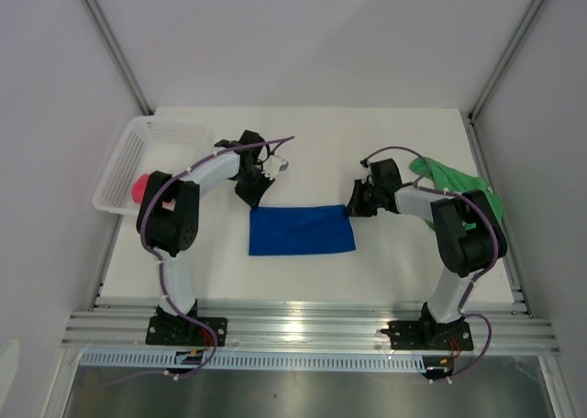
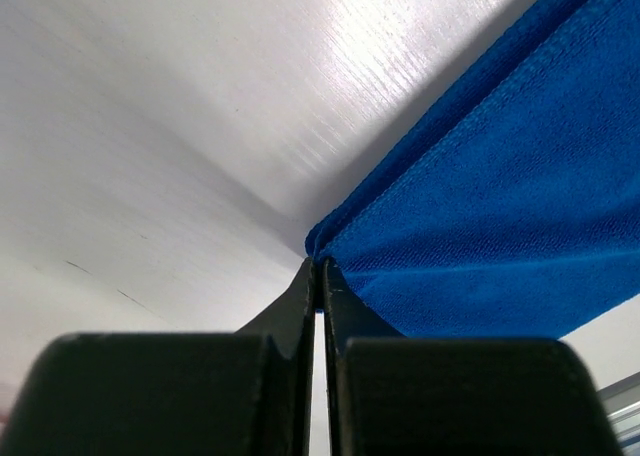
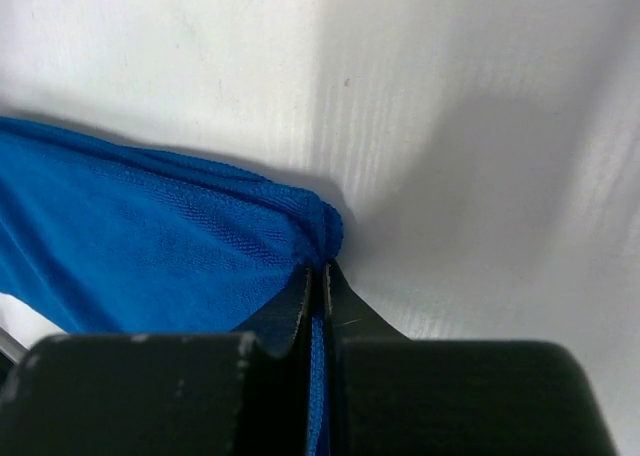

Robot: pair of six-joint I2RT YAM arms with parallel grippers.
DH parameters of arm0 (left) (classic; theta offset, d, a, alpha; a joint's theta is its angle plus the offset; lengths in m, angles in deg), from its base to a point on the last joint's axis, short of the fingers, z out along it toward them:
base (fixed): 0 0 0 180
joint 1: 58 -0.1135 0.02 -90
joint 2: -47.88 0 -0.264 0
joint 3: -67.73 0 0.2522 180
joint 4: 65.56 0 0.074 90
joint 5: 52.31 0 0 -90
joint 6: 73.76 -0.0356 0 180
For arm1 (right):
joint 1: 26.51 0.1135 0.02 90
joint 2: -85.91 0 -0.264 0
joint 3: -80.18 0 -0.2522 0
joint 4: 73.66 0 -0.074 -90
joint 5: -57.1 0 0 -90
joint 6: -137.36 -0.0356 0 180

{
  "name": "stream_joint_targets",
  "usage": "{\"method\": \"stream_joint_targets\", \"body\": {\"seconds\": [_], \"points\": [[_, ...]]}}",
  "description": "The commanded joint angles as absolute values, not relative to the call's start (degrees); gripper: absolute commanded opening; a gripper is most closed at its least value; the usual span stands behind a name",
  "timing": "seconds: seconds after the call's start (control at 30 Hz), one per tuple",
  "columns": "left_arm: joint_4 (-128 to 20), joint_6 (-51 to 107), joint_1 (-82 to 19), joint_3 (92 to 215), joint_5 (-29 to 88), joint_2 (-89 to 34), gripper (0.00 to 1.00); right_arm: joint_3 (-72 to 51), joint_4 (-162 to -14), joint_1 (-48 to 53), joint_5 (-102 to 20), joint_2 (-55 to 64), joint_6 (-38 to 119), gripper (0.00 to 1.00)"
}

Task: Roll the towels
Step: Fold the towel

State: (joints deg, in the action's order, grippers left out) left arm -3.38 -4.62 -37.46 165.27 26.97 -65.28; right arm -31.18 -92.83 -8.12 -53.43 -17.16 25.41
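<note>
The blue towel lies folded into a flat rectangle in the middle of the table. My left gripper is at its far left corner, and in the left wrist view that gripper is shut on the corner of the blue towel. My right gripper is at the far right corner; in the right wrist view it is shut on the blue towel, with blue cloth showing between the fingers. A green towel lies crumpled at the right, partly under the right arm. A pink-red towel sits in the basket's near end.
A white mesh basket stands at the far left edge of the table. Walls close in the table on the left, right and back. The arm bases are bolted to a metal rail along the near edge.
</note>
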Motion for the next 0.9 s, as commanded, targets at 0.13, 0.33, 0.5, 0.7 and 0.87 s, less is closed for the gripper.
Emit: {"method": "stream_joint_targets", "body": {"seconds": [0.13,0.33,0.5,0.7,0.87], "points": [[-2.76,-3.88,-37.87,164.99,28.46,-65.32,0.01,-28.84,-92.35,-10.34,-49.06,-15.96,24.42,0.0],[-2.67,-3.88,-37.87,165.33,28.81,-65.5,0.01,-28.66,-92.7,-10.42,-48.01,-15.25,23.72,0.0],[-2.15,-3.97,-37.87,166.65,27.06,-66.02,0.26,-27.09,-93.84,-10.42,-48.8,-15.86,23.8,0.29],[-0.48,-3.09,-37.87,170.69,26.53,-64.8,0.47,-25.06,-99.54,-10.51,-44.16,-12.99,24.51,0.44],[1.54,-2.22,-37.87,171.92,26.79,-59.0,0.49,-24.09,-105.08,-9.38,-35.02,-5.33,24.33,0.44]]}}
